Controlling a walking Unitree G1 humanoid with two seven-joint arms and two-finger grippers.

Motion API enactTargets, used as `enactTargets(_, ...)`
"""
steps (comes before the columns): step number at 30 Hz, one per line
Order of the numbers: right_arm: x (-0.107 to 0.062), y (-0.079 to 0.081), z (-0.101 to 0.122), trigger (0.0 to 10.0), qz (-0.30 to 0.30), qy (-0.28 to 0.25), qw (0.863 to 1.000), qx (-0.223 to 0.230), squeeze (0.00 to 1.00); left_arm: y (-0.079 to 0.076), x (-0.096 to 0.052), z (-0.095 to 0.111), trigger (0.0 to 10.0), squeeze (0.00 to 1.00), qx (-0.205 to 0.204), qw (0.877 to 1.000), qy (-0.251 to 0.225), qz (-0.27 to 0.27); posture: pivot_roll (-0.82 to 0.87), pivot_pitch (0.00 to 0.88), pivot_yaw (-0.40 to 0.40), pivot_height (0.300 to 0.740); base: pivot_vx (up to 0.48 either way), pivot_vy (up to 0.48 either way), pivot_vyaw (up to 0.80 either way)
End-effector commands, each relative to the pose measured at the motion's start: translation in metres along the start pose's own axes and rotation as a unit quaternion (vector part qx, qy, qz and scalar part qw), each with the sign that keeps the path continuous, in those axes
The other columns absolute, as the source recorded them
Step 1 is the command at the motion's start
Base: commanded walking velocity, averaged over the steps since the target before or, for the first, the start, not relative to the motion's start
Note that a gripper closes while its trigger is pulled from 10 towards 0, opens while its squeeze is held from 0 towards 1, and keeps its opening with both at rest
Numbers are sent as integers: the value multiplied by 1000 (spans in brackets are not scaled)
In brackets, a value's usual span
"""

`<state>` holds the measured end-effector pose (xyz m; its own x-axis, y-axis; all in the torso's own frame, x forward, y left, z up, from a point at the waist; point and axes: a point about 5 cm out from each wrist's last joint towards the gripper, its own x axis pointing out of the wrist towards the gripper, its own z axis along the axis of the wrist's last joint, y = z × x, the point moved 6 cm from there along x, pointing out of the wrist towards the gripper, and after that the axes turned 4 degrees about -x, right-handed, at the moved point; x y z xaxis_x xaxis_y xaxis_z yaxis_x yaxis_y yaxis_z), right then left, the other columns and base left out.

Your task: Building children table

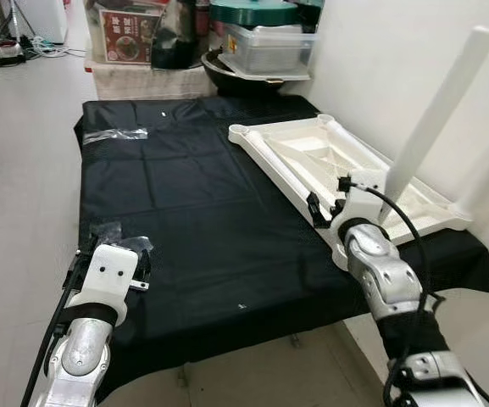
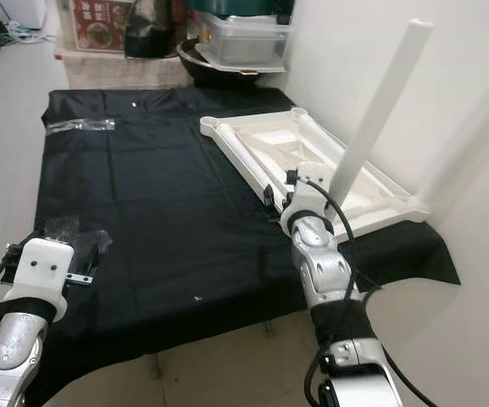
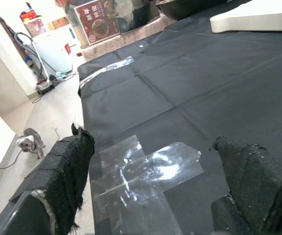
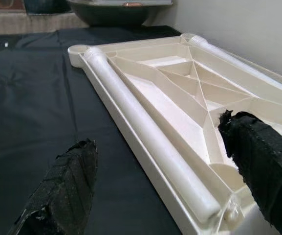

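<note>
A white plastic children's tabletop [image 1: 337, 161] lies upside down on the black cloth [image 1: 193, 203], at its right side by the wall. One white leg [image 1: 439, 110] stands upright in its near left corner. Another white leg [image 4: 145, 142] lies loose along the tabletop's left rim. My right gripper [image 4: 155, 134] is open at the near left corner of the tabletop, its fingers either side of that lying leg's end, also visible in the left eye view [image 1: 325, 208]. My left gripper [image 3: 150, 139] is open low over clear plastic film [image 3: 145, 171] at the cloth's near left edge.
A second clear plastic wrapper [image 1: 115, 134] lies at the cloth's far left. A dark wok [image 1: 240, 75], a lidded box [image 1: 269, 47] and cartons crowd the far end. A white wall [image 1: 380, 68] runs along the right. A small cat [image 3: 28, 143] is on the floor at the left.
</note>
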<state>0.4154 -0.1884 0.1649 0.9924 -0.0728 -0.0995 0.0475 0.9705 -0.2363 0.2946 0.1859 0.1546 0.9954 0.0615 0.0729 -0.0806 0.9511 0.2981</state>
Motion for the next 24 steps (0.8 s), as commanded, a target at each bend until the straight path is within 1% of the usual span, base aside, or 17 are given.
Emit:
enactTargets(1, -3, -39, -21, 10000, -55, 32, 998, -3, 0, -3, -1, -10, 10000, 0, -4, 1000, 21, -6, 81, 0, -94, 740, 0, 0, 0)
enactTargets(3, -2, -66, -28, 10000, -79, 38, 996, -21, 0, -4, 0, -12, 10000, 0, -4, 1000, 23, -10, 73, 0, -88, 740, 0, 0, 0)
enactTargets(4, 0, -81, -29, 10000, -98, 41, 994, -21, 0, -5, 1, -13, 10000, 0, -4, 1000, 24, -12, 66, 0, -85, 740, 0, 0, 0)
enactTargets(6, 3, -96, -26, 10000, -123, 39, 991, -23, 0, -6, 2, -13, 10000, 0, -4, 1000, 25, -15, 63, 0, -84, 740, 0, 0, 0)
enactTargets(8, 4, -99, -24, 10000, -131, 36, 990, -27, 0, -7, 3, -13, 10000, 0, -4, 1000, 25, -15, 63, 0, -84, 740, 0, 0, 0)
enactTargets(10, 5, -108, -23, 10000, -164, 42, 985, -43, 0, -7, 3, -14, 10000, 0, 0, 1000, 27, -15, 80, 0, -93, 740, 0, 0, 0)
enactTargets(11, 5, -109, -25, 10000, -172, 46, 983, -42, 0, -7, 3, -14, 10000, 0, 3, 1000, 27, -13, 91, 0, -98, 740, 0, 0, 0)
enactTargets(13, 5, -111, -27, 10000, -180, 47, 982, -42, 0, -6, 3, -14, 10000, 0, 5, 1000, 27, -11, 98, 0, -101, 740, 0, 0, 0)
enactTargets(16, 5, -108, -30, 10000, -176, 52, 982, -44, 0, -5, 1, -15, 10000, 0, 7, 1000, 27, -7, 98, 0, -101, 740, 0, 0, 0)
enactTargets(17, 4, -109, -35, 10000, -177, 59, 981, -45, 0, -4, 1, -16, 10000, 0, 7, 1000, 28, -6, 102, 0, -101, 740, 0, 0, 0)
enactTargets(19, 1, -119, -44, 10000, -188, 70, 979, -45, 0, -2, 0, -17, 10000, 0, 8, 999, 31, -5, 103, 0, -101, 740, 0, 0, 0)
enactTargets(23, 0, -122, -47, 10000, -191, 73, 978, -45, 0, -2, 0, -18, 10000, 0, 8, 999, 31, -5, 103, 0, -101, 740, 0, 0, 0)
enactTargets(24, -3, -133, -50, 10000, -205, 77, 975, -44, 0, -1, 0, -18, 10000, 0, 9, 999, 32, -5, 96, 0, -90, 740, 0, 0, 0)
